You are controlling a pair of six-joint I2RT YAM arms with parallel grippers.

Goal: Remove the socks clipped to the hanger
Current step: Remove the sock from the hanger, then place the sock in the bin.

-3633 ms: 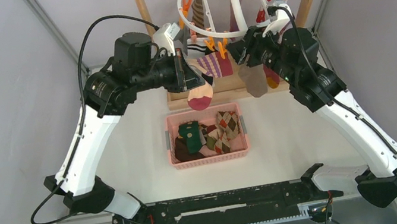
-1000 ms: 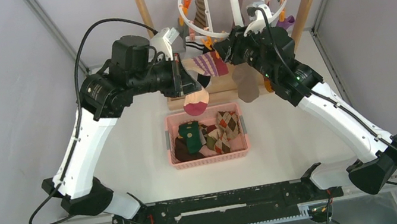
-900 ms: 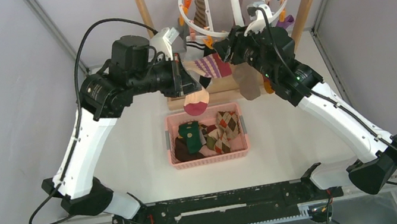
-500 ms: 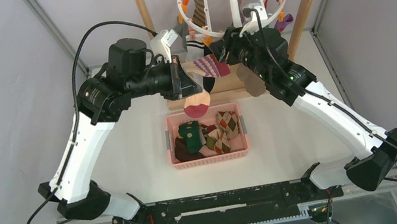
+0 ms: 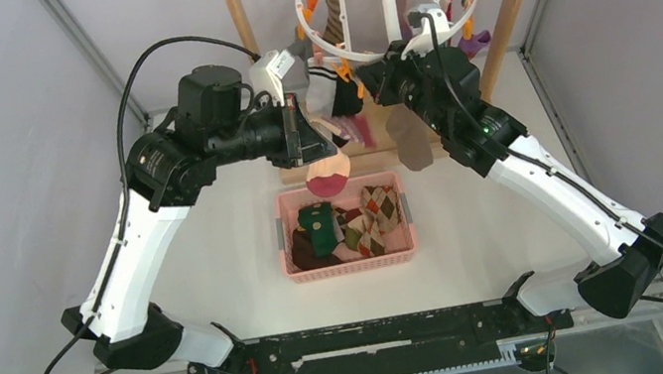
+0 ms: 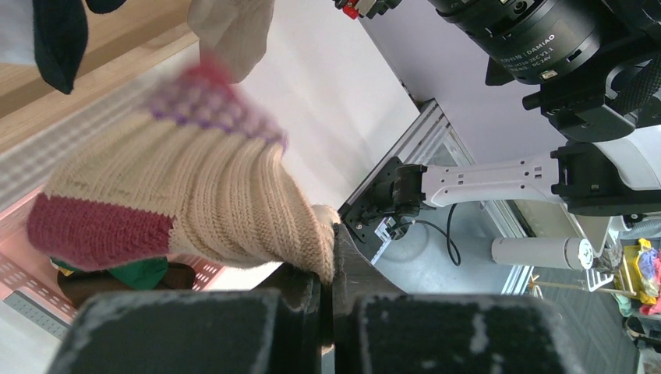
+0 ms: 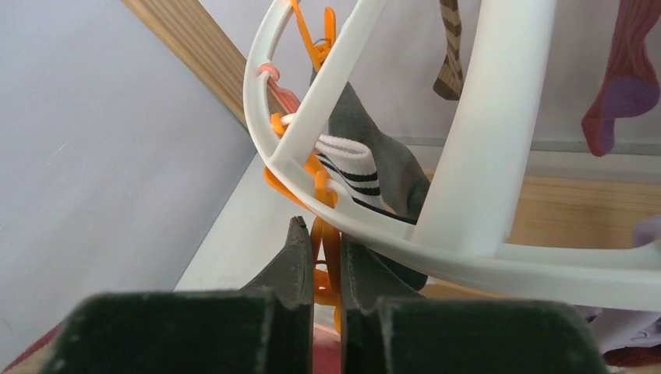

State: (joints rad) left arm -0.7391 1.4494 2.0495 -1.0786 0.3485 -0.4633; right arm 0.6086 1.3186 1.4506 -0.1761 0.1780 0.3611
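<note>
The left end effector [image 6: 327, 257] is clamping a beige knit sock [image 6: 195, 195] dangling above the pink basket [image 5: 350, 266], while the right end effector [image 7: 321, 257] is pinching an orange clip [image 7: 326, 234] on the hanger [image 7: 483, 156], which is hanging from the wooden frame [image 5: 233, 7].

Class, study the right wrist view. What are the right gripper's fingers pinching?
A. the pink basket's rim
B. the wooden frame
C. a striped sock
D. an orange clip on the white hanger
D: the right wrist view shows the right gripper shut on an orange clip hanging from the rim of the white hanger, while the left gripper holds a beige sock.
</note>
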